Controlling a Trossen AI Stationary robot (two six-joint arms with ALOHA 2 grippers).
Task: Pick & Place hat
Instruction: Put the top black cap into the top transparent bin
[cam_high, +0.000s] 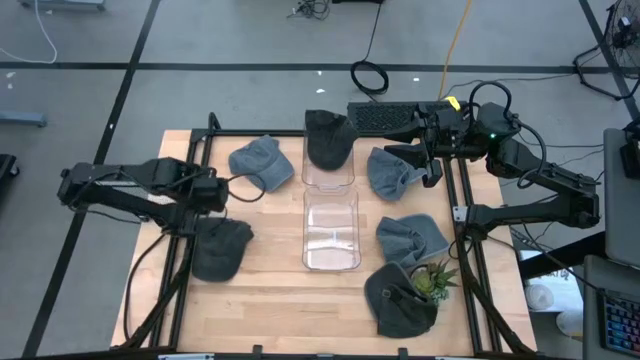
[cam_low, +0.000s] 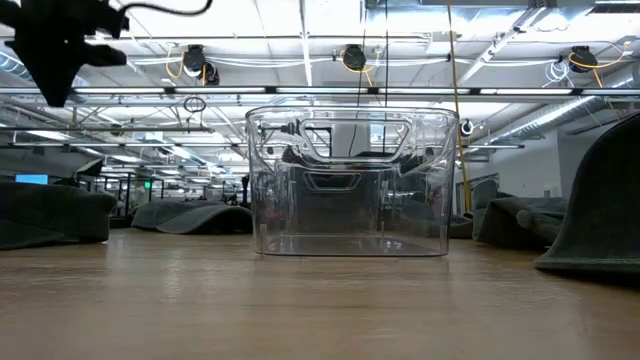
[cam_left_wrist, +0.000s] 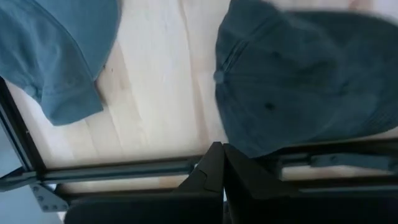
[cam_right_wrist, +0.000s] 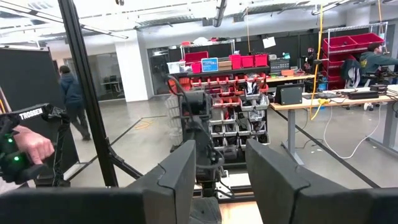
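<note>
Several hats lie brim-down on the wooden table. A slate-blue hat (cam_high: 258, 162) and a dark grey hat (cam_high: 220, 248) lie on the left. My left gripper (cam_high: 222, 190) hovers shut between them, raised off the table (cam_low: 60, 45). Its wrist view shows the blue hat (cam_left_wrist: 56, 56) and the dark hat (cam_left_wrist: 305, 81) beyond the shut fingers (cam_left_wrist: 222, 165). Another dark hat (cam_high: 328, 138) rests on the far clear bin (cam_high: 328, 178). My right gripper (cam_high: 432, 168) is open (cam_right_wrist: 221, 180) and stands level beside a grey-blue hat (cam_high: 392, 172).
A second clear bin (cam_high: 331, 232) stands mid-table, also in the low view (cam_low: 350, 180). A grey-blue hat (cam_high: 410, 238), a dark hat (cam_high: 400, 302) and a small plant (cam_high: 435, 280) sit near right. A person's hand (cam_right_wrist: 25, 146) shows beyond the table.
</note>
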